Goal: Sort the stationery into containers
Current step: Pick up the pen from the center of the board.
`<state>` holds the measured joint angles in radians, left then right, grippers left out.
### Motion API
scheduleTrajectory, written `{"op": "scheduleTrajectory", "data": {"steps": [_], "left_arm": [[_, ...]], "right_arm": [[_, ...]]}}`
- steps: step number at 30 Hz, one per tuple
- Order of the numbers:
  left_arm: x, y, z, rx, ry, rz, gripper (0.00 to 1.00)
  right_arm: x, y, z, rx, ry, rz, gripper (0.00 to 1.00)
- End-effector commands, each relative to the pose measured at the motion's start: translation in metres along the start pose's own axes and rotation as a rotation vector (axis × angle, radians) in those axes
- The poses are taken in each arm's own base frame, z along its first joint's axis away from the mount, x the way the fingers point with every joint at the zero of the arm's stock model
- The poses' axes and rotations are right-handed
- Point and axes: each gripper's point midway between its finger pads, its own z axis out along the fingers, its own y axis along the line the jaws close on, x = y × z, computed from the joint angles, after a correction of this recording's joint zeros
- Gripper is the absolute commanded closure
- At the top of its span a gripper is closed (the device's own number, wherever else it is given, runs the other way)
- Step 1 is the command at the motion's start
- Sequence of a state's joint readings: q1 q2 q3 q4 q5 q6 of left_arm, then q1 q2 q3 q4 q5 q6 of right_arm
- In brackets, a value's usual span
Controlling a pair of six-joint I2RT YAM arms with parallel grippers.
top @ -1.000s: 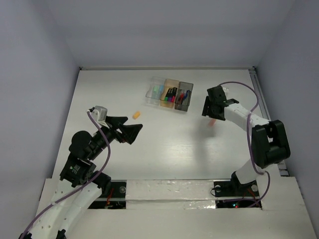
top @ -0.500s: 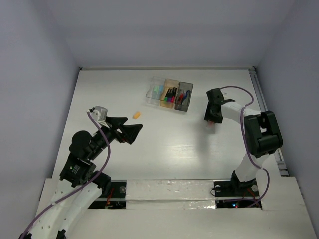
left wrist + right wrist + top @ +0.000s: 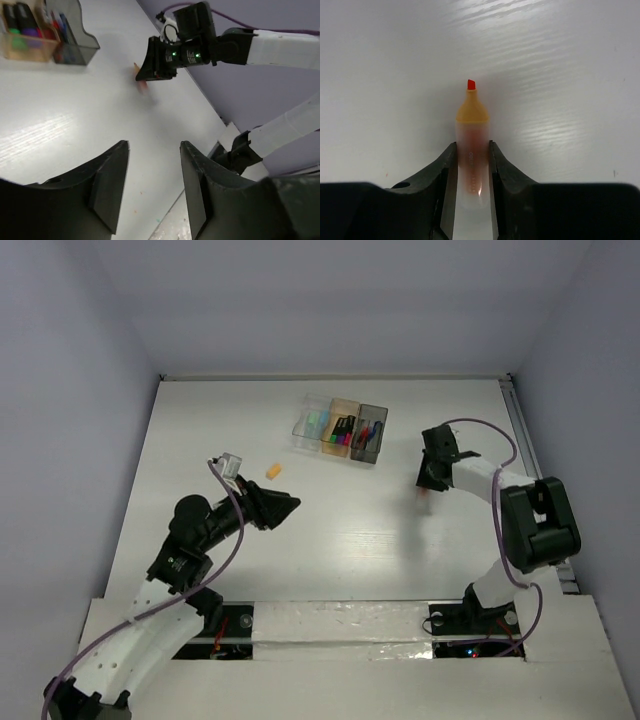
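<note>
right gripper (image 3: 470, 150) pinches uncapped orange highlighter with translucent barrel (image 3: 472, 112); left gripper (image 3: 153, 150) empty

in the right wrist view the 2 black fingers (image 3: 440, 170) press against either side of the highlighter's pale barrel, so the right gripper is clamped on it. the orange collar and the small red-orange chisel tip stick out beyond the fingertips, pointing away from the wrist, over the white table (image 3: 200, 440). whether the highlighter touches the tabletop or hangs just above it i cannot tell. from above, the right gripper sits over the right half of the table, near the boxes but apart from them, and the highlighter shows only as a pinkish blur under it.

the left gripper's jaws stand apart with nothing between them. it hangs over the left-centre of the table, facing across toward the right arm. a short orange plastic piece (image 3: 272, 471) lies on the table just beyond it, touching nothing.

3 small rectangular plastic boxes stand side by side in a row at the far middle of the table. the clear box (image 3: 300, 425) on the left holds light-green and light-blue pieces. the translucent tan-orange box (image 3: 347, 403) in the middle holds dark stubby markers with pink, green and purple ends. the dark smoky grey box (image 3: 376, 412) on the right holds thin red and blue pens.
</note>
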<state>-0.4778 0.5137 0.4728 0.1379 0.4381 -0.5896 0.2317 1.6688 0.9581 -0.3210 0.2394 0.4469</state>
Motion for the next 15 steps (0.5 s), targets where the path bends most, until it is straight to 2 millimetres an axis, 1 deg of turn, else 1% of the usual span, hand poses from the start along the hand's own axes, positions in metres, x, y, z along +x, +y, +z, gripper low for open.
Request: {"op": "scheduleTrajectory", "data": {"steps": [1,2,3,4,5,6,7,8,9,11,12,13,15], "left_arm": [[0.003,-0.021,0.010,0.134,-0.006,-0.068,0.59],[0.008,-0.019,0.012,0.131,0.004,-0.091,0.59],[0.013,-0.014,0.017,0.116,0.016,-0.103,0.59],[0.017,-0.018,0.020,0.132,0.023,-0.104,0.59],[0.020,-0.016,0.023,0.124,0.026,-0.105,0.59],[0.025,-0.007,0.030,0.085,0.033,-0.113,0.58],[0.030,-0.008,0.034,0.086,0.046,-0.111,0.56],[0.034,-0.005,0.037,0.077,0.054,-0.110,0.54],[0.040,0.003,0.044,0.052,0.074,-0.117,0.47],[0.043,0.002,0.051,0.065,0.080,-0.118,0.44],[0.049,0.005,0.056,0.051,0.100,-0.125,0.43],[0.048,0.001,0.059,0.063,0.095,-0.124,0.43],[0.045,0.005,0.063,0.039,0.067,-0.123,0.43]], "right_arm": [[-0.025,0.042,-0.039,-0.170,-0.162,-0.040,0.87],[-0.015,0.061,-0.052,-0.217,-0.170,-0.080,0.87],[-0.018,0.073,-0.071,-0.257,-0.207,-0.070,0.87],[-0.015,0.086,-0.083,-0.296,-0.224,-0.084,0.87],[-0.012,0.099,-0.095,-0.338,-0.241,-0.098,0.87],[-0.007,0.119,-0.117,-0.397,-0.268,-0.126,0.87],[-0.005,0.129,-0.128,-0.431,-0.277,-0.121,0.87],[-0.006,0.142,-0.140,-0.481,-0.294,-0.121,0.87],[0.004,0.162,-0.158,-0.554,-0.292,-0.147,0.86],[0.005,0.184,-0.180,-0.637,-0.322,-0.137,0.86],[0.008,0.197,-0.191,-0.683,-0.325,-0.142,0.86],[0.019,0.211,-0.200,-0.722,-0.315,-0.160,0.86],[0.020,0.228,-0.213,-0.777,-0.340,-0.159,0.86]]}}
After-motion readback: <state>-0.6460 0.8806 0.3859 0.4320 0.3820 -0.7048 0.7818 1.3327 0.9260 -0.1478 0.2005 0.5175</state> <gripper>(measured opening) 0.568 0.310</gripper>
